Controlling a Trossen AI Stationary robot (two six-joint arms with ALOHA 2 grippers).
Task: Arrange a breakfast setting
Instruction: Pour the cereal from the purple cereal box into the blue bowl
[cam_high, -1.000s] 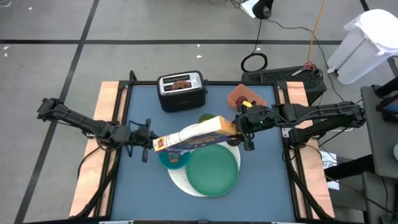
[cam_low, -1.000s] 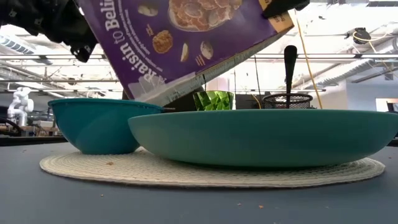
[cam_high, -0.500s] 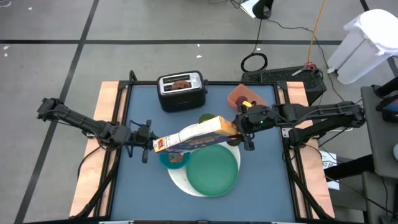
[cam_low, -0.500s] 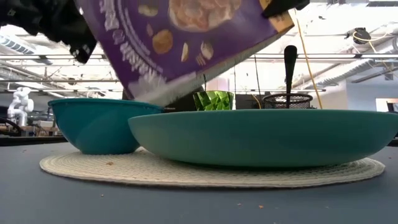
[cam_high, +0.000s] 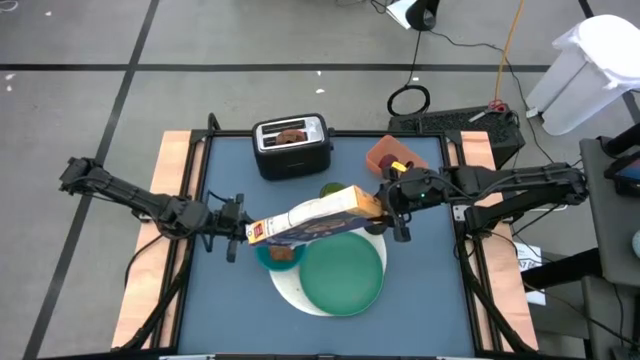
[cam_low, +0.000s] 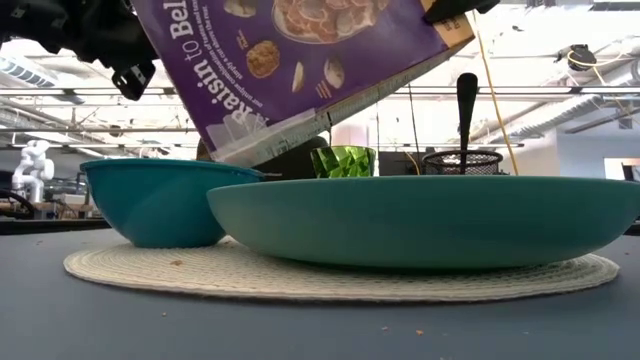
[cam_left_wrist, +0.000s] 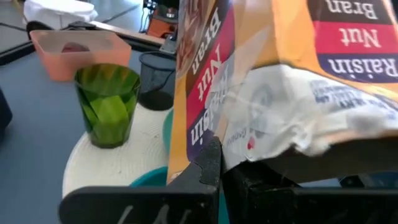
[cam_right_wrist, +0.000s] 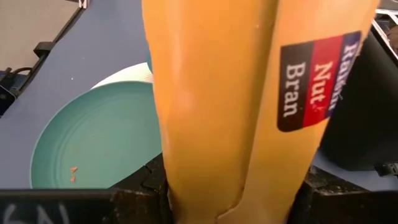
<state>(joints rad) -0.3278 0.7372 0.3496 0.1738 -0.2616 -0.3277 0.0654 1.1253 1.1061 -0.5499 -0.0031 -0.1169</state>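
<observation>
Purple-and-yellow cereal box (cam_high: 312, 217) hangs tilted across the middle of the high view, its base clamped in the right gripper (cam_high: 391, 208), that arm reaching in level from the right edge; the left gripper (cam_high: 236, 227), fingers together, sits at the box's lower open end, its arm stretched in from the left; below that end lies the blue bowl (cam_high: 279, 256), with the large green plate (cam_high: 343, 273) beside it on the white round disc (cam_high: 291, 291). Low view: box mouth (cam_low: 262, 150) hovers just above the bowl's rim (cam_low: 160, 167) at left; plate (cam_low: 420, 220) fills centre-right. Left wrist view: lime cup (cam_left_wrist: 108, 104) stands upper left, small black cup (cam_left_wrist: 155, 79) next to it. Right wrist view: plate (cam_right_wrist: 99, 146) lies lower left, behind the gripped box.
</observation>
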